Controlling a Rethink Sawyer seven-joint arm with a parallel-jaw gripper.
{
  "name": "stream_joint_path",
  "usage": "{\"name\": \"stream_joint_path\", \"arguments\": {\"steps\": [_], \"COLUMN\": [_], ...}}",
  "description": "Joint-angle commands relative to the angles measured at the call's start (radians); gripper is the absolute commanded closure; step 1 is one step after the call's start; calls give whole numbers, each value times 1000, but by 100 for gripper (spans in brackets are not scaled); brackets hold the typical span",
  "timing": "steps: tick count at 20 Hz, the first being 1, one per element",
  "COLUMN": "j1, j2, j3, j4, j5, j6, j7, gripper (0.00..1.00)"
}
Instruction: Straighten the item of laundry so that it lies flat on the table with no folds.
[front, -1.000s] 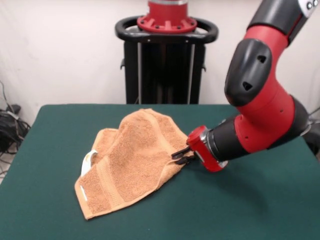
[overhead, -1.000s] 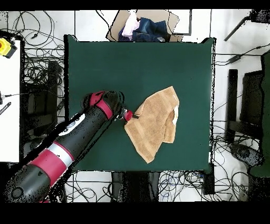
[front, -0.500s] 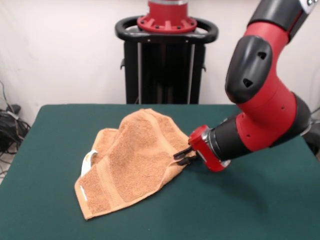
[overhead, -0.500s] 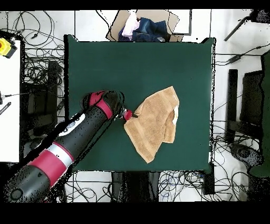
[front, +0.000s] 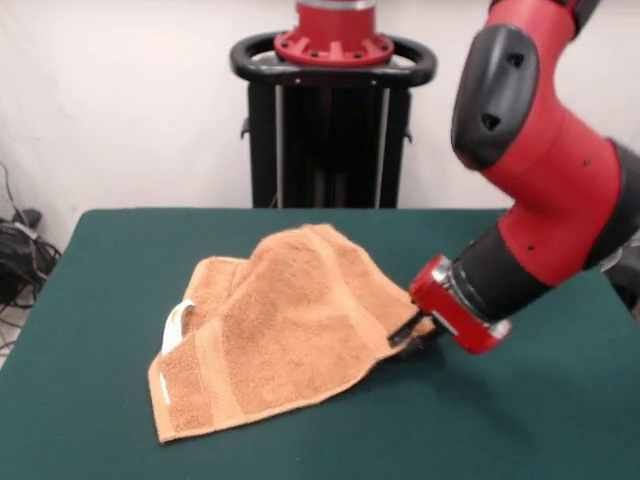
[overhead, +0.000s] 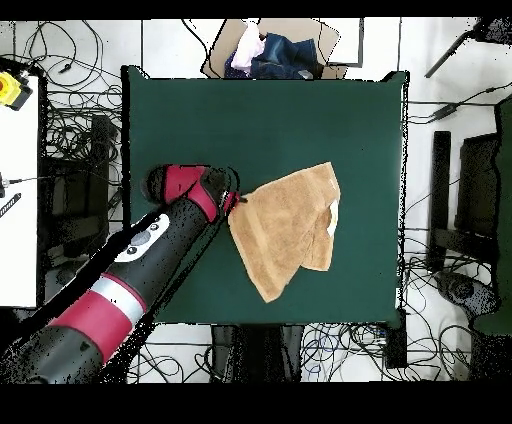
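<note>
At the towel's (front: 285, 325) corner nearest the arm, gripper (front: 408, 335) is pinched shut on cloth and has dragged it outward across the table (front: 540, 420) since a second ago, widening the towel; far layers remain folded.

walls: plain off-white wall (front: 120, 100) across the whole top of the front view, evenly lit, nothing hanging on it
floor: light tiles (overhead: 100, 45) in the overhead view, with black cables (overhead: 60, 80) tangled pretty much all around
left side: white bench (overhead: 18, 190) down the left edge, yellow thing (overhead: 10, 88) at its upper end
top middle: cardboard box (overhead: 275, 45) stuffed with clothes
right edge: dark chair-like furniture (overhead: 478, 190)
front view, left edge: another cable bundle (front: 18, 250)
</note>
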Motion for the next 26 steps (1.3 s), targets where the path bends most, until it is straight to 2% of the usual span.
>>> {"name": "stream_joint_path", "arguments": {"steps": [1, 10, 17, 18, 22, 26], "j1": [-65, -104, -102, -96, -85, -89], "j2": [-197, -229, -151, -140, -107, -102], "j3": [256, 351, 357, 344, 300, 309], "j4": [76, 109, 58, 48, 11, 16], "j5": [90, 60, 17, 16, 0, -1], "j6": [-149, -237, -298, -285, -255, -248], "j7": [127, 129, 148, 158, 158, 148], "gripper": [100, 100, 100, 0, 0, 0]}}
